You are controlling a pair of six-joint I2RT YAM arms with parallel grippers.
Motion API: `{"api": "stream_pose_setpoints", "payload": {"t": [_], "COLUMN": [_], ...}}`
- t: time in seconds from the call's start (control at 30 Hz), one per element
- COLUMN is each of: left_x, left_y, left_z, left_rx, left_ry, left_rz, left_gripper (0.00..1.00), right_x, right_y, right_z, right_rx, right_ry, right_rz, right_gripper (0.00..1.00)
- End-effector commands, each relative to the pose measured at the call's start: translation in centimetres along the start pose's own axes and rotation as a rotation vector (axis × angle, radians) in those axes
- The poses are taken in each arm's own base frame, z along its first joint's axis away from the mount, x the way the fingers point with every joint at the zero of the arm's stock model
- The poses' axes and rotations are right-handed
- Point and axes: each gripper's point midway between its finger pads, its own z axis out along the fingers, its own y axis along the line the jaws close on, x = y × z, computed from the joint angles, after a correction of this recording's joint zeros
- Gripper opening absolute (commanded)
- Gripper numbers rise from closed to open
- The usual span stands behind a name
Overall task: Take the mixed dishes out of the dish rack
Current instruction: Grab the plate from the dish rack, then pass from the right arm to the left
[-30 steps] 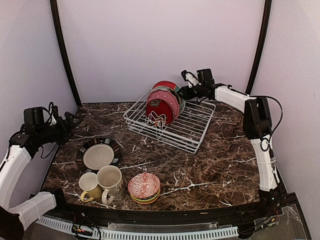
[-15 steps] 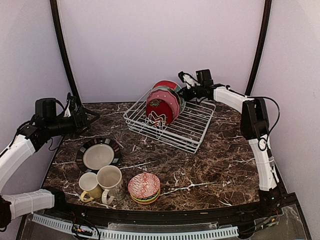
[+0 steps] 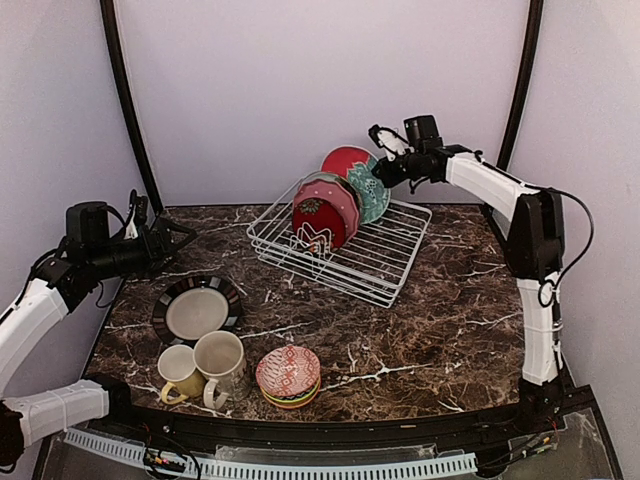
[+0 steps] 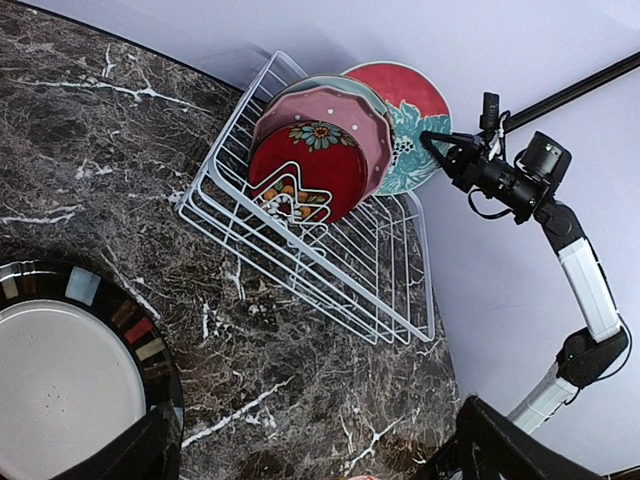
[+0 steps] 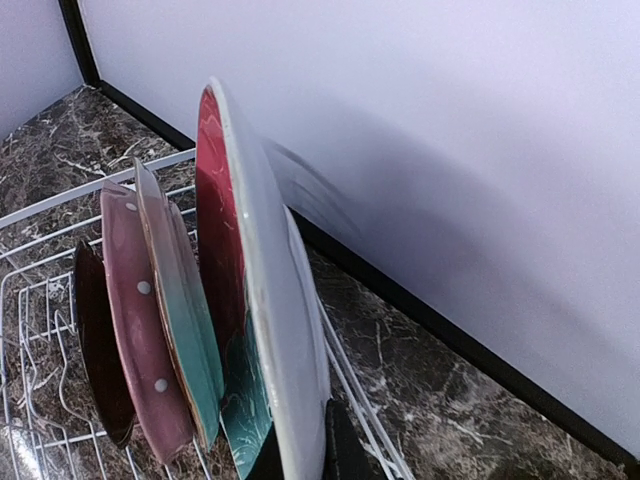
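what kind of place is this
Likely a robot lab cell staged as a kitchen counter: a marble-look table, bare white walls close around it, and a rack of plates.

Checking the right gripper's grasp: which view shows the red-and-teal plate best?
Left wrist: the red-and-teal plate faces the camera, standing higher than the other plates in the dish rack, with the right gripper at its rim. Top external shows it smaller. Right wrist sees it edge-on.
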Motion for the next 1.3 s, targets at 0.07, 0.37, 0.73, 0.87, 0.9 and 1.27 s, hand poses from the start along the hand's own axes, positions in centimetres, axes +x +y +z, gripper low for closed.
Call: {"api": "stream_pose_setpoints", "payload": {"t": [0.07,0.37,0.73,0.87,0.9,1.27], "left_x": [0.7,1.0,1.3,1.5,1.8,2.6], "left_y": [0.1,-0.3,-3.6,-5.3,-5.6,-9.5], "left_z": [-0.1,0.7,2.7,3.7,4.3,7.9], "left_rx": [0.006,0.044,0.202,0.262,0.271,0.356], "left_ry": [0.004,0.024,0.074,0.103,0.117,0.189], "left_rz": [-0.010,-0.029,-0.036,-0.027,-0.029,-0.035], "left_gripper": [0.95,0.95,0.96,0.97,0.97,0.97], "right_x": [-10.3,-9.1,-6.7,-5.9,-5.8,-6.0], "right_y": [-1.7,-2.7,3.3,6.0,6.9,15.2], "right_z": [-11.1,-17.7,-21.2,-20.9,-20.6,-18.5], "right_rx": [0.162,0.267,-0.135,-0.312,-0.360,-0.651], "right_ry": [-0.264,-0.318,-0.491,-0.473,-0.458,-0.366], "right_rz": [0.009,0.355,0.762,0.853,0.865,0.877], "right_gripper": [0.00,0.00,0.00,0.00,0.00,0.00]}}
